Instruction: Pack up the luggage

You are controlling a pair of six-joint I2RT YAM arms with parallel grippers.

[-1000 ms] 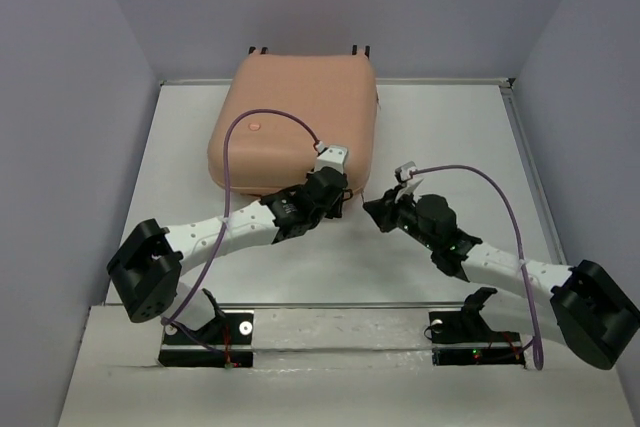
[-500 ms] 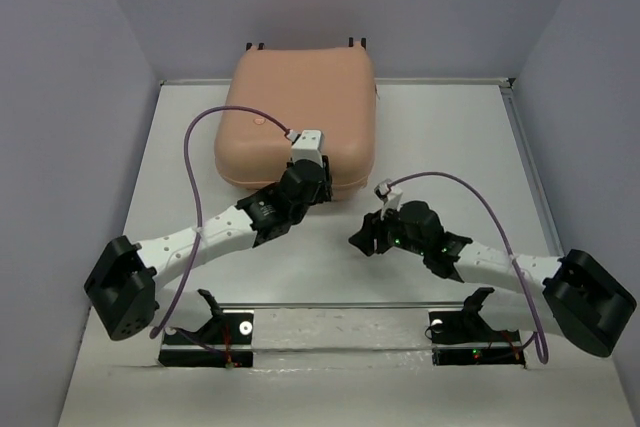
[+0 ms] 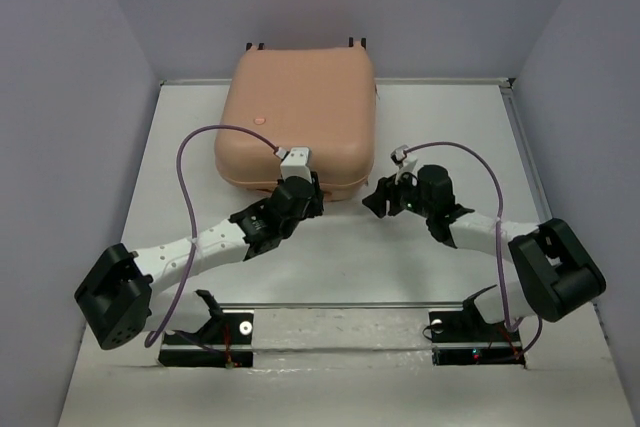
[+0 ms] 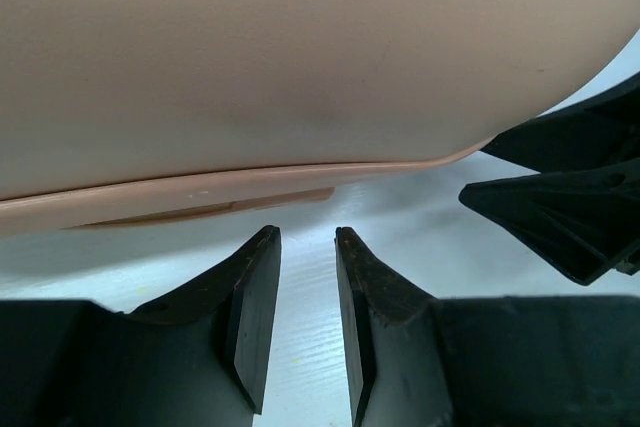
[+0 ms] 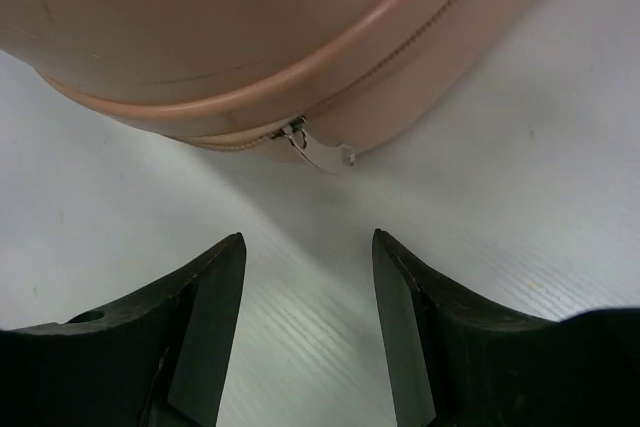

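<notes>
Beside the closed luggage [image 3: 298, 112], the left gripper [image 4: 307, 247] stands narrowly parted and empty, the right gripper [image 5: 308, 247] spread before the zipper pull [image 5: 322, 154].

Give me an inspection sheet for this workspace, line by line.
Surface: white table.
Job's things: luggage closed, lying flat at the far side; zipper pull hangs from its seam.
Clutter: nothing seen.
Grippers: left gripper narrowly open, empty, near the luggage's edge; right gripper open, empty, facing the zipper pull.
Cables: purple cables loop over both arms.
Surroundings: lavender walls.
</notes>
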